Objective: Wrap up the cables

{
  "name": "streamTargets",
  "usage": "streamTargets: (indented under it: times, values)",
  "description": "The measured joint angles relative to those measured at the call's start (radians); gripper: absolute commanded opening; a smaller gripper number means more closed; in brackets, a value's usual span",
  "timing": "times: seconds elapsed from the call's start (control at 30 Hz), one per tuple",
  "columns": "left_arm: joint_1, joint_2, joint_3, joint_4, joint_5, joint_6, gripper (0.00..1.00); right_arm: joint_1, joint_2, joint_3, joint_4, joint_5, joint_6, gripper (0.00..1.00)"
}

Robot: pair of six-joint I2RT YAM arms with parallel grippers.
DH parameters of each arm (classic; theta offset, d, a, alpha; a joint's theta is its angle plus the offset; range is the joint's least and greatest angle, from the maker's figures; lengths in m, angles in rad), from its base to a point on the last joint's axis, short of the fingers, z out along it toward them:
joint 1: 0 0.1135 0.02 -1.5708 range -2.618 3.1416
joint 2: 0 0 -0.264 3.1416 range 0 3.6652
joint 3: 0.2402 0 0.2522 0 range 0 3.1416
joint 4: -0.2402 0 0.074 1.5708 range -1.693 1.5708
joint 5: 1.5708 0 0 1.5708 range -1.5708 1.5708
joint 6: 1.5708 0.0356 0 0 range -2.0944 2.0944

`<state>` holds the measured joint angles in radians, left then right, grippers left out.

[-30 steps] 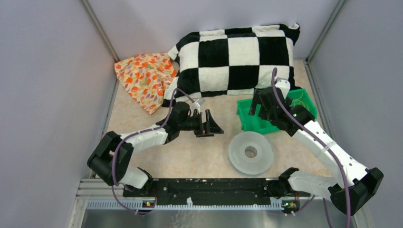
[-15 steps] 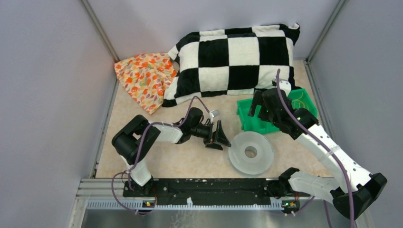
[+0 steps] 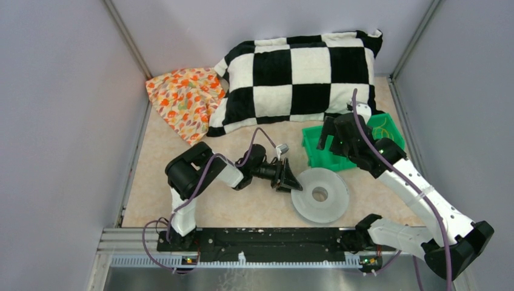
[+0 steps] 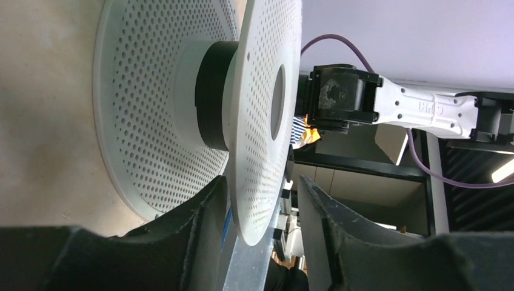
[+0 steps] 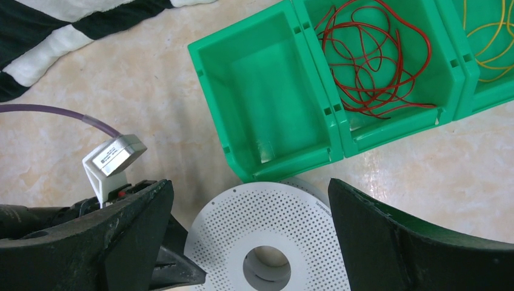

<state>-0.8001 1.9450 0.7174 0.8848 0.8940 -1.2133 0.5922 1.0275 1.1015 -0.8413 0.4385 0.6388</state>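
Reaching in from the left, the left gripper (image 3: pixel 291 179) is meeting the left edge of the grey spool (image 3: pixel 320 194), which is lying flat on the table (image 3: pixel 182 163) near the arm bases. From above, the jaws are showing, their tips at the spool's left edge. The left wrist view is supplying more detail: the two dark fingers (image 4: pixel 200 230) are straddling the rim of the spool's perforated upper flange (image 4: pixel 263 121). They are standing partly spread, with a thin gap showing on one side, so they are not clamping it. The same view is revealing the dark hub (image 4: pixel 209 97) between the two flanges, with no wire wound on it.

Farther back and to the right, the right gripper (image 3: pixel 330 138) is hovering above the green bins (image 3: pixel 321 159), covering much of them in the top view. Its wrist camera is looking straight down, with the fingers (image 5: pixel 121 242) spread wide and gripping nothing. Below it, the left compartment (image 5: pixel 260 103) is showing only its bare floor. The middle one is holding the tangled red cables (image 5: pixel 370 54), and the right one is holding yellow cables (image 5: pixel 491 36).

At the far side, a checkered pillow (image 3: pixel 303 76) is lying beside an orange patterned cloth (image 3: pixel 185 100).
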Motion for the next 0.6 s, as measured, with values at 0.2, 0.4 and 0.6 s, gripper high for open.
streamTargets:
  times: [0.2,0.4,0.6]
  values:
    - [-0.016,0.031,0.008,0.043,-0.020,-0.060,0.12,0.000,0.000,0.000,-0.004,-0.021,0.002,0.99]
    - [-0.023,0.017,0.039,0.025,-0.013,-0.061,0.00,0.000,-0.014,0.027,-0.011,-0.060,0.016,0.99]
    - [-0.029,-0.169,0.108,-0.351,-0.060,0.108,0.00,0.000,-0.064,0.055,-0.019,-0.065,0.017,0.99]
